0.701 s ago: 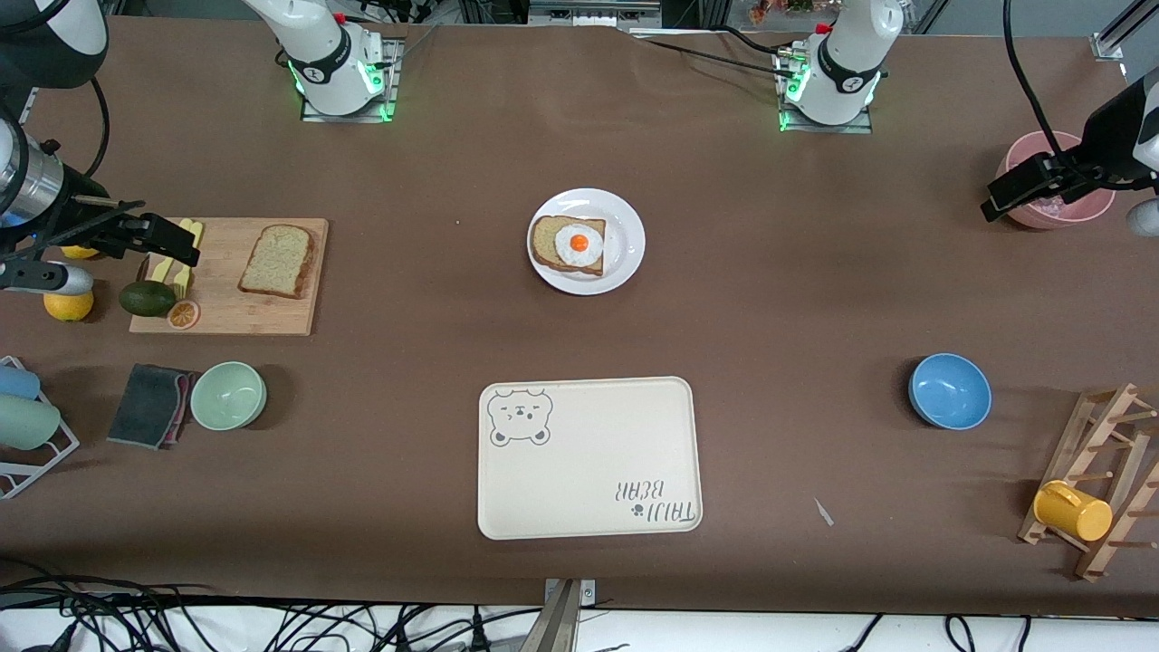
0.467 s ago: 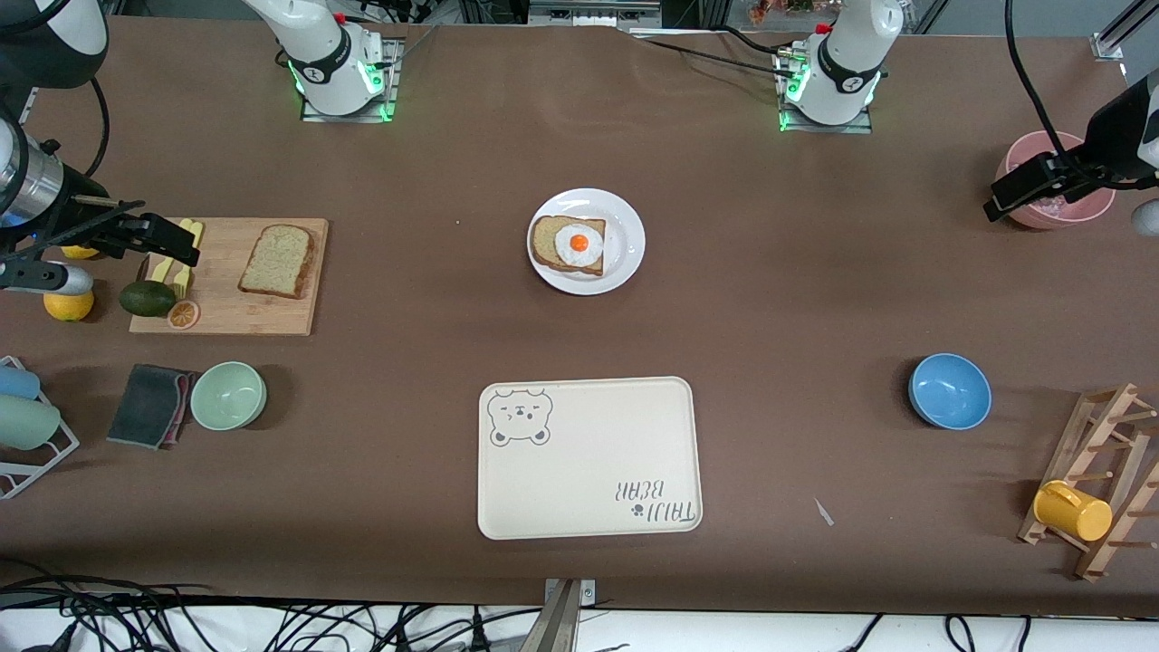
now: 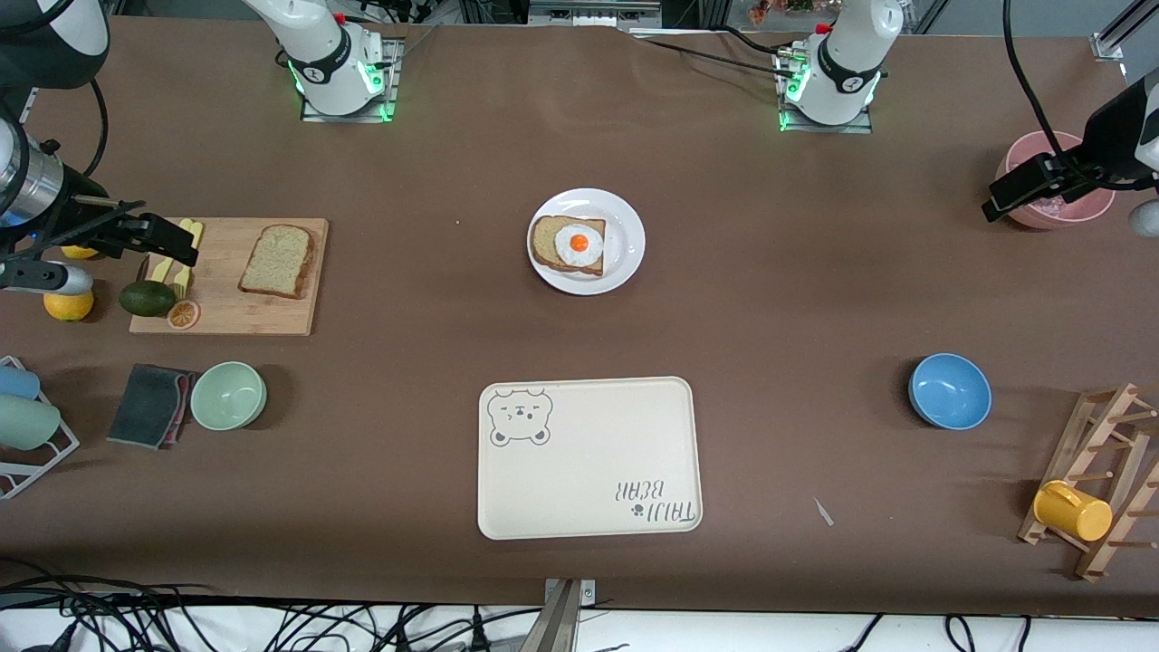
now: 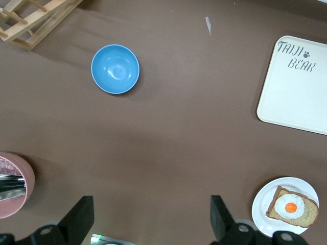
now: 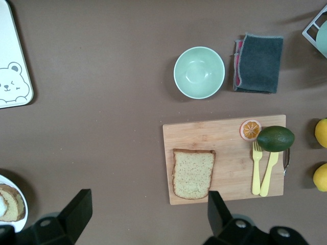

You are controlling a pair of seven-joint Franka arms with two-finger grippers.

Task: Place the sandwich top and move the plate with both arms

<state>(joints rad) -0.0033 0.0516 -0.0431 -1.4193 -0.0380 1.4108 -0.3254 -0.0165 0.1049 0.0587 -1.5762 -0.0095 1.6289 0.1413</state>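
Unmoved: speckled sandwich top (image 3: 278, 261), glossy plate (image 3: 625, 222).

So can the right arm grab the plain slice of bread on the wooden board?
Probably yes. The right gripper is open, up over the cutting board near the forks' end, and the bread slice lies flat with nothing on it or crowding it.

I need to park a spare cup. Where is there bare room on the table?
Free: the brown stretch between the plate and the blue bowl, and between the cutting board and the bear-print tray. Crowded: around the board, by the green bowl and cloth.
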